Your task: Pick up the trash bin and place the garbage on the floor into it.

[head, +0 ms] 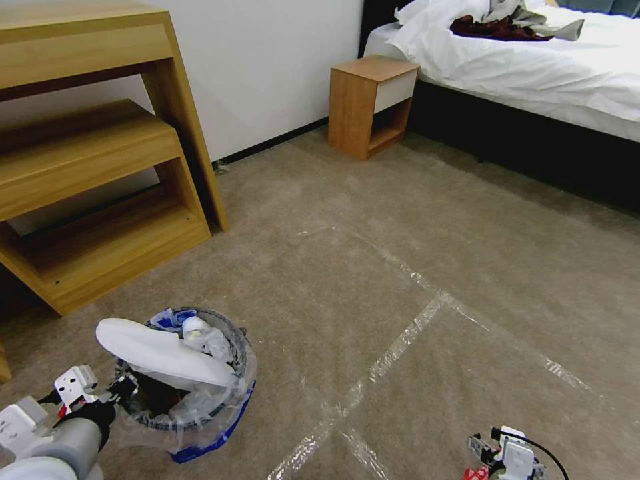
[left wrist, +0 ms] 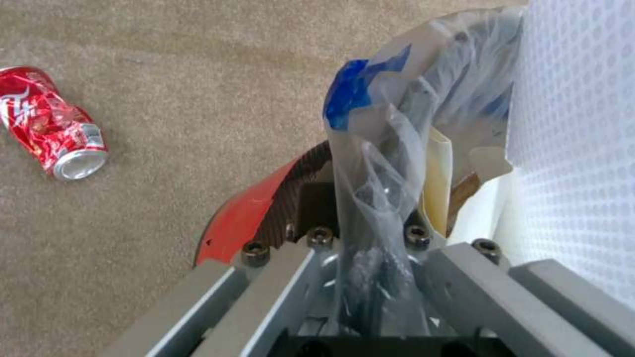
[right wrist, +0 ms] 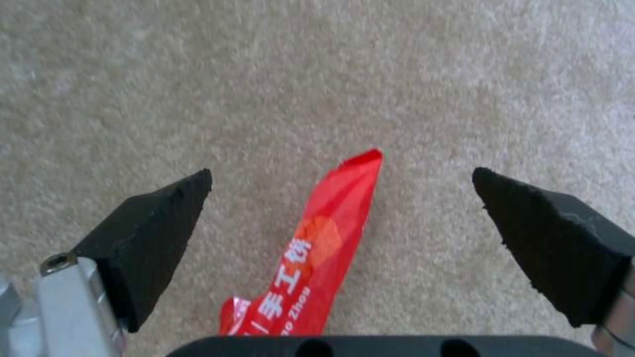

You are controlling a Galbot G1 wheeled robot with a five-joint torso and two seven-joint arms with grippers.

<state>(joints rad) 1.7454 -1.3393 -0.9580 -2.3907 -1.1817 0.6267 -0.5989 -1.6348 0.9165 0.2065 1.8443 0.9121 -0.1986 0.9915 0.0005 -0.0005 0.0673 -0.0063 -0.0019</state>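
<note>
Left pincer [head: 123,390]: clamped on the near rim of the trash bin [head: 200,413], with the crinkled clear liner bunched between its fingers (clearest in the left wrist view).
Trash bin: at the head view's lower left, by the left arm; a white slipper [head: 157,353] lies across its mouth and sticks out over the rim.
Crushed red can [left wrist: 53,129]: on its side on the floor [head: 373,267], apart from the bin's red wall.
Right pincer [right wrist: 341,208]: low over the carpet, pads [right wrist: 156,223] spread wide and holding nothing.
Red wrapper [right wrist: 311,258]: flat on the carpet between the spread pads, touching neither.
Tape strips [head: 393,353]: shiny lines crossing the carpet.
Surroundings: wooden shelf unit [head: 87,153], nightstand [head: 370,103], bed [head: 533,60].
</note>
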